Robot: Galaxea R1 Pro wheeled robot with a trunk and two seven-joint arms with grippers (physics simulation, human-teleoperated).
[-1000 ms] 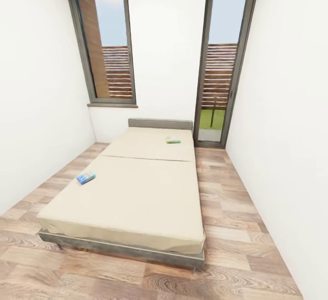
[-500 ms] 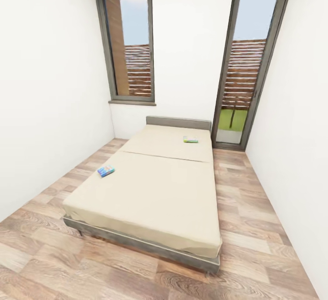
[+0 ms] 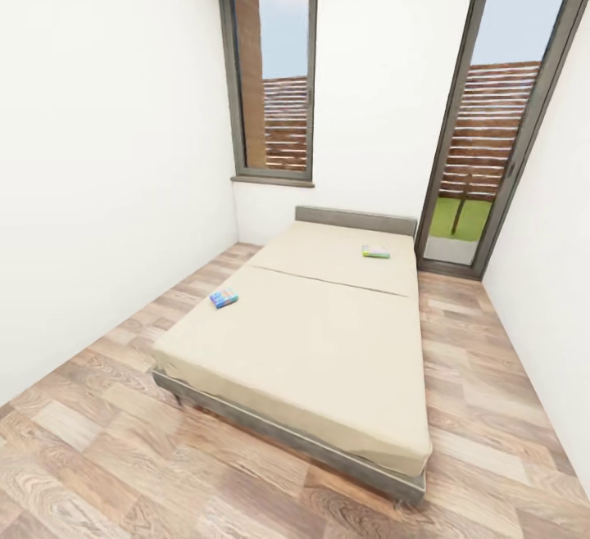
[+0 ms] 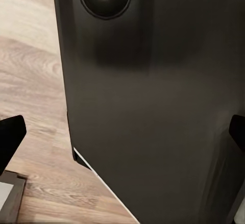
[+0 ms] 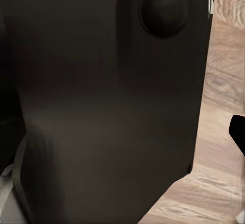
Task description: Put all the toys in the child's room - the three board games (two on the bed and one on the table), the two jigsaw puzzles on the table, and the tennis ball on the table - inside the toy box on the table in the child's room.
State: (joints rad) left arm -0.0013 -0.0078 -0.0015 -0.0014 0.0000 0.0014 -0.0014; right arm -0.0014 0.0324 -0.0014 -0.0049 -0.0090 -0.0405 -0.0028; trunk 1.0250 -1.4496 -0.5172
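in the child's room, seen from the head view, a wide low bed (image 3: 319,342) stands on the wood plank floor (image 3: 98,457), its low grey headboard (image 3: 356,219) against the far white wall. the beige mattress is in two parts with a seam running across it. two board games lie on it, well apart. the mostly blue game box (image 3: 224,298) sits near the left edge of the mattress, just on the near side of the seam. the green-edged game box (image 3: 376,251) lies on the far part, towards the right side and close to the headboard. both lie flat.

a tall dark-framed window (image 3: 274,72) is set in the far wall above the left of the headboard, with a sill under it. a taller glazed door (image 3: 500,105) stands to the right of the bed, and through it a slatted wooden fence and a patch of grass can be seen.

in the left wrist view a dark robot body panel (image 4: 153,101) takes up most of the frame, with plank floor beside it; a dark fingertip (image 4: 10,137) of the left tool juts in at one edge, and whether that tool is open or closed cannot be told. in the right wrist view a similar dark panel (image 5: 102,101) sits before the floor, and the state of the right tool cannot be told either.
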